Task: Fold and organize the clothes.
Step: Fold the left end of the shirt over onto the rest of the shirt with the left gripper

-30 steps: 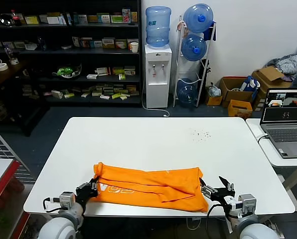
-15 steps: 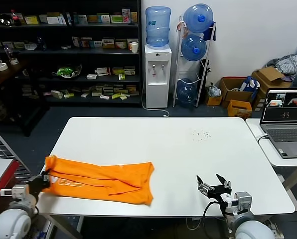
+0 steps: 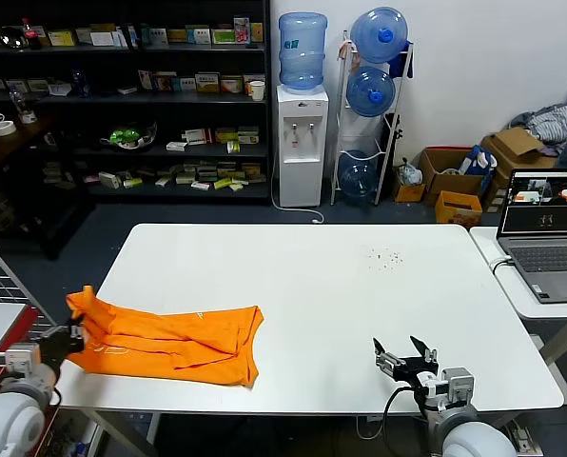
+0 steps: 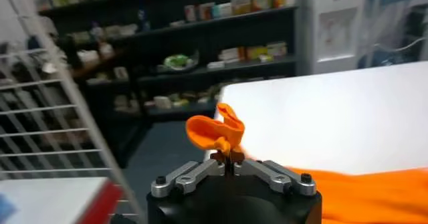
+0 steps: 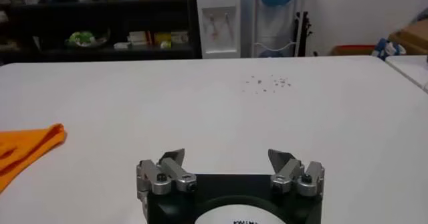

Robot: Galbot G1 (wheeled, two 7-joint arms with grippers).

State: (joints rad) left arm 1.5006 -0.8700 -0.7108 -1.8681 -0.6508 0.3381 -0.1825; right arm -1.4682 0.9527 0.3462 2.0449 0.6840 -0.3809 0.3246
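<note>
Folded orange T-shirt held at the table's left edge, not yet tidy

In the lower left of the head view the orange T-shirt (image 3: 169, 338) lies on the white table (image 3: 360, 286) as a long, loosely folded band with rumpled edges, one end at the table's left edge. The left gripper (image 3: 67, 335) sits at that end, clenched on a bunched corner of the cloth, which stands up above its fingers in the left wrist view (image 4: 217, 132). The right gripper (image 3: 404, 356), lower right of the head view, is spread wide and holds nothing, well apart from the shirt. By my reading, the lengthwise fold is made; the crosswise fold, smoothing and final placing remain.
</note>
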